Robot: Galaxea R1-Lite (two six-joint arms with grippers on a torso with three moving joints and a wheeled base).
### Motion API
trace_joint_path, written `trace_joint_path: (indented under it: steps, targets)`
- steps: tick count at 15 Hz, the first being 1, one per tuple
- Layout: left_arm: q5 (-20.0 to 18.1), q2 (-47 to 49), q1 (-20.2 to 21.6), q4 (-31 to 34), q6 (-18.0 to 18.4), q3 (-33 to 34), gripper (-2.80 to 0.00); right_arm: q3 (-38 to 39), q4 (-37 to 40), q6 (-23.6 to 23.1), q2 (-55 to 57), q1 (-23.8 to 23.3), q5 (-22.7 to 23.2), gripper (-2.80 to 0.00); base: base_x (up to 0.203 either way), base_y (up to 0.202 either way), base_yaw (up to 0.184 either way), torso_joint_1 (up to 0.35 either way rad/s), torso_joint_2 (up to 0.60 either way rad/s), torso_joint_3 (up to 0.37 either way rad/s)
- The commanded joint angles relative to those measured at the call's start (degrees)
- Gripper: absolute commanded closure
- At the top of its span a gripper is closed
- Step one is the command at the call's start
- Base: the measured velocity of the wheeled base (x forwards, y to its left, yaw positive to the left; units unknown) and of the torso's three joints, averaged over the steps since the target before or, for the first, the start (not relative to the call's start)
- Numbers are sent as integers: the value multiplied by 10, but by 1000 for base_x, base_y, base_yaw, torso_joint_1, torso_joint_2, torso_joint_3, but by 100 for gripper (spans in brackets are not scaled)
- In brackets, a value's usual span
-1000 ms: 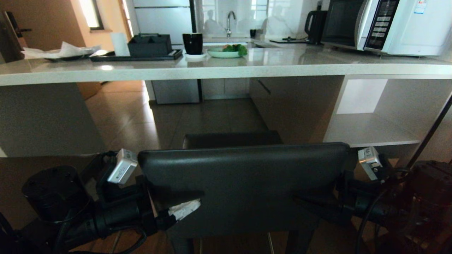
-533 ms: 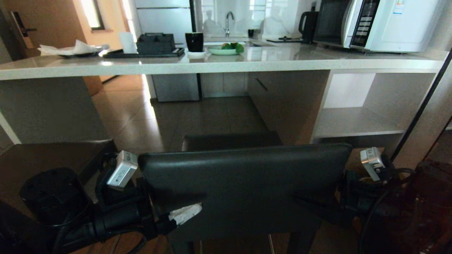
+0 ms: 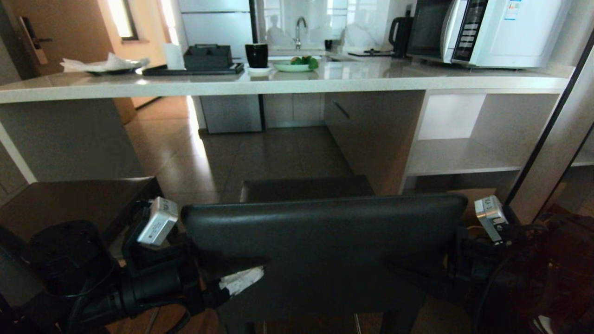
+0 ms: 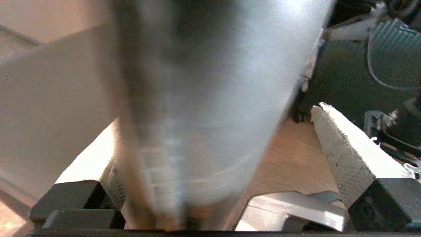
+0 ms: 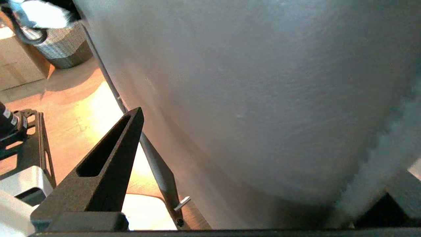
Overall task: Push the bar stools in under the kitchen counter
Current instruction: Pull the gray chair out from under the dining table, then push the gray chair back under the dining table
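Note:
A bar stool stands right in front of me, its dark padded backrest filling the lower middle of the head view and its seat just beyond. My left gripper is open and straddles the backrest's left edge, one white-padded finger on the near face. The right gripper is open and straddles the right edge. In the wrist views the backrest fills the space between the jaws of the left gripper and the right gripper. A second bar stool's seat shows at the left. The kitchen counter runs across ahead.
On the counter are a microwave, a kettle, a black cup, a green plate and a tray with a black box. Open shelves sit under its right end. A dark slanted pole stands at the right.
The whole view has drawn back from the counter and turned slightly, bringing the second stool's seat into sight at the left. The backrest stays between both grippers, which remain open.

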Motion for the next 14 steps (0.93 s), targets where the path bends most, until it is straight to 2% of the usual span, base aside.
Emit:
trace_joint_path:
  steps: [1, 4, 7, 10, 12, 14]
  targets:
    - [0, -6, 19, -4, -1, 5, -280, 6, -3, 0, -5, -9, 1, -280, 0, 0, 0, 0, 0, 0]
    - [-6, -23, 98, -4, -2, 49, -280, 29, -3, -1, -15, -45, 5, -280, 0, 0, 0, 0, 0, 0]
    - [-10, -84, 122, -4, -2, 112, -280, 42, -4, 1, -38, -102, 27, -280, 0, 0, 0, 0, 0, 0]
    - [-11, -147, 141, -4, -9, 112, -280, 71, -4, 2, -65, -149, 59, -280, 0, 0, 0, 0, 0, 0]
    - [-7, -202, 158, -3, -10, 112, -280, 81, -3, 8, -107, -157, 63, -280, 0, 0, 0, 0, 0, 0]
    - [-3, -268, 198, 19, -11, 112, -280, 93, -2, 46, -164, -163, 58, -280, 0, 0, 0, 0, 0, 0]
